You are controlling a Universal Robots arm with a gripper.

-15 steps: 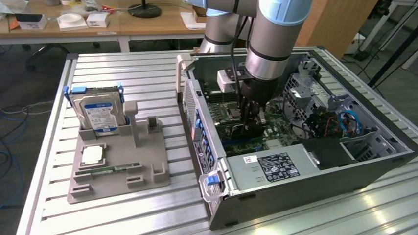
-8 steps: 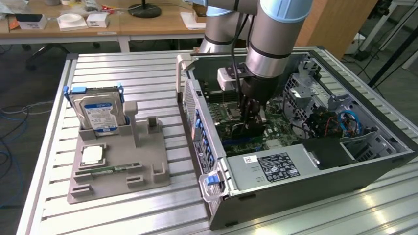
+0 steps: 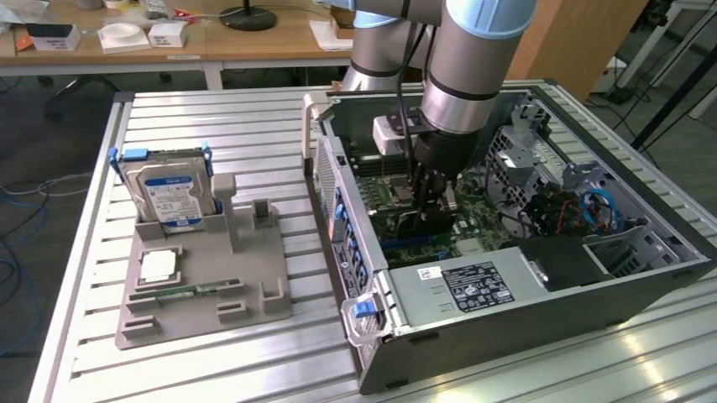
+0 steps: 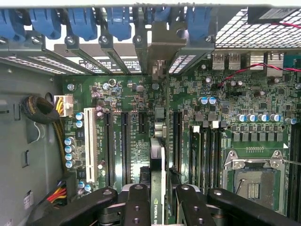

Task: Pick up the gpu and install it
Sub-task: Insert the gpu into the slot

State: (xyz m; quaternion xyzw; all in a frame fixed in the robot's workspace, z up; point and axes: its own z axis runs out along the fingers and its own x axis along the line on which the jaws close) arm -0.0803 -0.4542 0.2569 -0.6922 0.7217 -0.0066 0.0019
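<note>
On the exterior view's left, a grey holder [image 3: 201,290] carries a silver hard drive [image 3: 170,195] and a narrow green memory stick [image 3: 191,291], well apart from the open computer case [image 3: 560,277]. Inside that case the gripper [image 3: 431,210] reaches down to the motherboard [image 4: 122,101]. Its jaws are opening around the gpu [image 4: 159,155], stood edge-on in a slot, its metal bracket [image 4: 160,44] against the case's rear wall.

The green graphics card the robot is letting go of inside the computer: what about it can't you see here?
- Exterior view: the green graphics card with black shroud sits behind the black gripper.
- Wrist view: the card appears edge-on; the black fingers cover its sides, so its seating in the green motherboard slot is unclear.
</note>
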